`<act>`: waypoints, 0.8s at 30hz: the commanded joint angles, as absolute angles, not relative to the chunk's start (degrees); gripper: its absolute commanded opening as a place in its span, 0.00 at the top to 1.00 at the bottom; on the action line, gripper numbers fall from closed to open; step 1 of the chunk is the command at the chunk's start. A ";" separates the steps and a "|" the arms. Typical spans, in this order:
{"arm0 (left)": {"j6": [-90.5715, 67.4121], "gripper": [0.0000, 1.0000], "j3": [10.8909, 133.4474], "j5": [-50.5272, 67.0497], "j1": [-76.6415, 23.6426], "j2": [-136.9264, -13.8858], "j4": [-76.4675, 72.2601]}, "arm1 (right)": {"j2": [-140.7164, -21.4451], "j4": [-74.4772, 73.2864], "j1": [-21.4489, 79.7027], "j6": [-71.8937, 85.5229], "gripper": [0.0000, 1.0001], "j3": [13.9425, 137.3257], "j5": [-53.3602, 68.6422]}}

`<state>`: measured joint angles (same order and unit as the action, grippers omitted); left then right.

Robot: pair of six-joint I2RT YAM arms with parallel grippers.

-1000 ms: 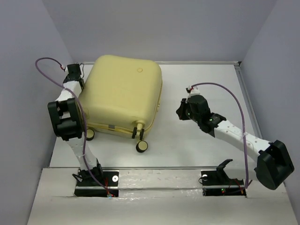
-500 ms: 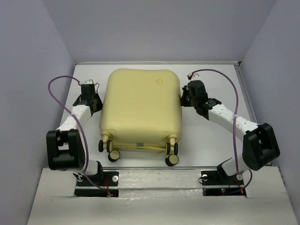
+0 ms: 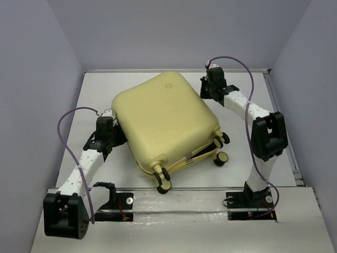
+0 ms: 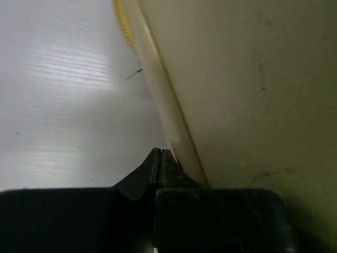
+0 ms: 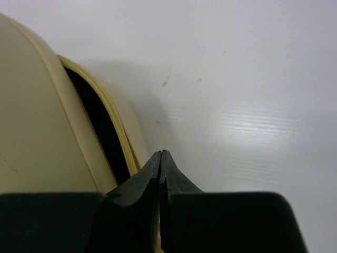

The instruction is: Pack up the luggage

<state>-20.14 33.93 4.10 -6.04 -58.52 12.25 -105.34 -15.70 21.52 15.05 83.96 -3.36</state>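
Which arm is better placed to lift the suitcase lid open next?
Probably the right arm. The right fingers, shut, sit at a dark gap where the suitcase shells part. The left fingers, also shut, face a side where no gap shows.

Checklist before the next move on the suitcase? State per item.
1. Left gripper shut and empty, tips beside the shell: ok.
2. Right gripper shut and empty, at the seam: ok.
3. Luggage lying flat on the table: ok.
4. Shells closed: not ok, a dark gap shows beside the zipper.
5. Near wheel clear of the table's front edge: cannot tell, it sits close.
6. Contents inside: cannot tell, hidden.
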 commanded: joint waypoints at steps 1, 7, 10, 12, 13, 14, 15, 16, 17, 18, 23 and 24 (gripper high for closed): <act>-29.70 0.94 30.86 17.05 -11.95 -51.43 1.60 | -107.14 -15.29 22.69 19.51 0.91 94.03 1.17; -33.84 0.94 30.31 13.02 -16.70 -46.85 -0.53 | -100.65 -21.17 12.67 18.38 0.25 95.54 -7.46; -31.22 0.93 35.39 6.87 -16.96 -45.53 4.37 | -93.28 -21.36 10.47 18.28 0.19 90.98 -10.36; -29.89 0.83 37.87 1.18 -16.96 -43.69 6.41 | -84.61 -20.83 10.46 19.77 0.25 83.96 -11.42; -28.93 0.74 39.97 0.01 -16.88 -43.16 7.90 | -81.16 -19.18 10.46 21.78 0.44 80.89 -9.86; -28.39 0.66 40.95 -2.18 -16.88 -42.46 8.78 | -77.47 -18.29 10.46 22.93 0.56 77.64 -8.45; -27.69 0.54 41.91 -4.98 -16.87 -42.28 9.66 | -73.69 -17.32 10.46 23.98 0.69 70.47 -6.26; -26.55 0.49 43.58 -6.84 -16.87 -42.19 11.15 | -65.82 -14.79 10.46 26.26 0.83 66.66 -1.37; -26.11 0.47 44.12 -8.60 -16.79 -41.93 11.25 | -62.00 -13.98 11.33 27.50 0.89 63.23 0.16; -25.49 0.44 44.73 -12.01 -16.79 -41.40 11.25 | -58.66 -13.71 11.86 28.38 0.92 60.41 2.35; -24.09 0.43 51.48 -17.57 -16.52 -44.45 9.76 | -45.46 -18.36 18.44 28.30 0.93 52.91 18.53; -23.82 0.43 52.98 -18.19 -16.52 -45.78 9.58 | -44.40 -18.89 22.98 28.13 0.93 52.21 20.02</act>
<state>-25.89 47.00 -11.81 -16.43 -42.44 13.50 -46.74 -16.69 14.76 26.98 55.46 5.63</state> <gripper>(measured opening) 0.571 0.072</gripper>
